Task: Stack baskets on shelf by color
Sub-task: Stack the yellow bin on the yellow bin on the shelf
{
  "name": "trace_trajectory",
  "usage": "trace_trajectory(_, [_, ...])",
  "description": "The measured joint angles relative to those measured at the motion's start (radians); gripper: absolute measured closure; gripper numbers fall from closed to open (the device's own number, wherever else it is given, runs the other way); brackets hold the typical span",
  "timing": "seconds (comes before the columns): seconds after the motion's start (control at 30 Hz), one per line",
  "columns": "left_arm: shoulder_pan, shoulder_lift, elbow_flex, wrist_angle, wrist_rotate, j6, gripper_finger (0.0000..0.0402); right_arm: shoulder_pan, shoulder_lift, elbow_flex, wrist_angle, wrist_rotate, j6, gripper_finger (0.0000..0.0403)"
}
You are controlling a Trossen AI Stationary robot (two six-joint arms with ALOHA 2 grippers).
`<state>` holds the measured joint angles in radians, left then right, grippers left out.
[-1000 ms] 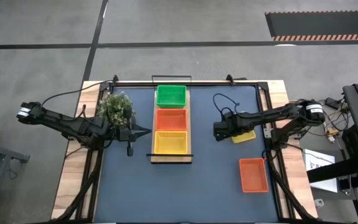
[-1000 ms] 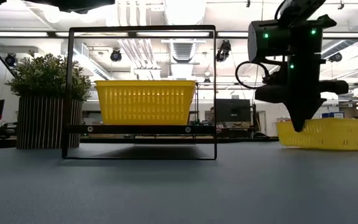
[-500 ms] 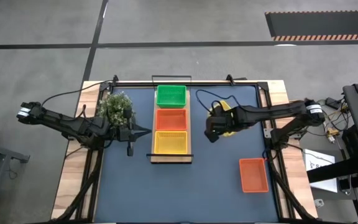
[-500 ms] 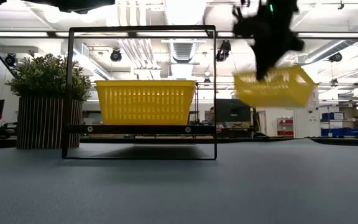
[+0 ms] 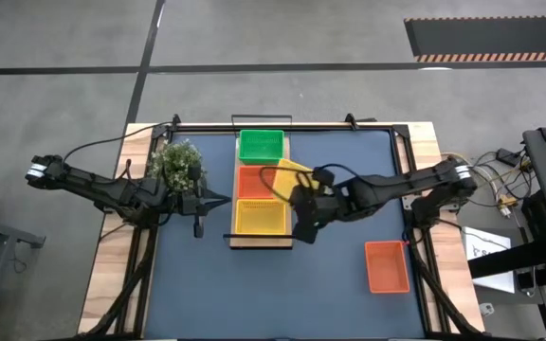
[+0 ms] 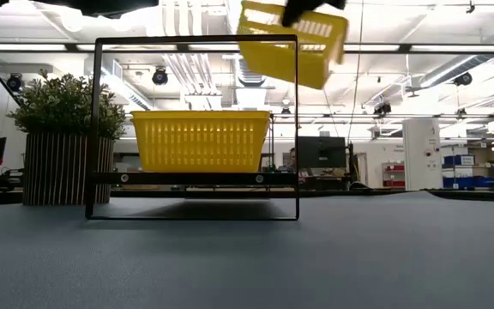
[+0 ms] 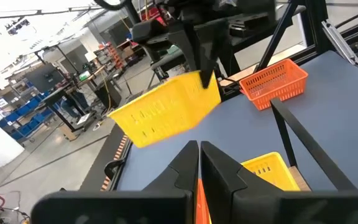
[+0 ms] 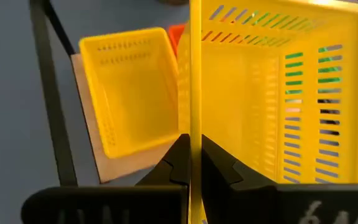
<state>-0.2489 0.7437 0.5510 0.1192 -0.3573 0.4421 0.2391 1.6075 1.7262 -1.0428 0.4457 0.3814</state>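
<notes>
Above shelf (image 5: pixel 287 201): yellow basket (image 5: pixel 290 178) in right gripper (image 5: pixel 303 204).

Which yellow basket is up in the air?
The yellow plastic mesh basket pinched by the right pincer is the airborne one, tilted above the light-wood shelf. The other yellow mesh basket sits flat on that shelf's end.

Both arms are dark, slim and jointed, each with a pale silver-white cuff near its outer end; thin black cables loop loosely along them, and the left gripper (image 7: pixel 199 163) shows two black, tapered, wedge-shaped fingers (image 7: pixel 219 168)
</notes>
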Motion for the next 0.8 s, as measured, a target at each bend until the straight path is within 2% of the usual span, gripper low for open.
trace_trajectory(0.13, [0.0, 0.0, 0.0, 0.001, 0.0, 0.011, 0.04, 0.005, 0.097, 0.111, -0.008, -0.012, -0.09, 0.0394])
trace_trajectory(0.4, [0.0, -0.033, 0.005, 0.008, 0.0, 0.015, 0.04, -0.021, 0.266, 0.313, -0.048, -0.115, -0.225, 0.0394])
trace_trajectory(0.5, [0.0, -0.047, 0.005, 0.004, 0.0, 0.011, 0.04, -0.036, 0.308, 0.358, -0.044, -0.199, -0.245, 0.0394])
trace_trajectory(0.8, [0.0, -0.056, 0.001, -0.003, 0.0, 0.009, 0.04, -0.069, 0.407, 0.43, -0.052, -0.324, -0.277, 0.0394])
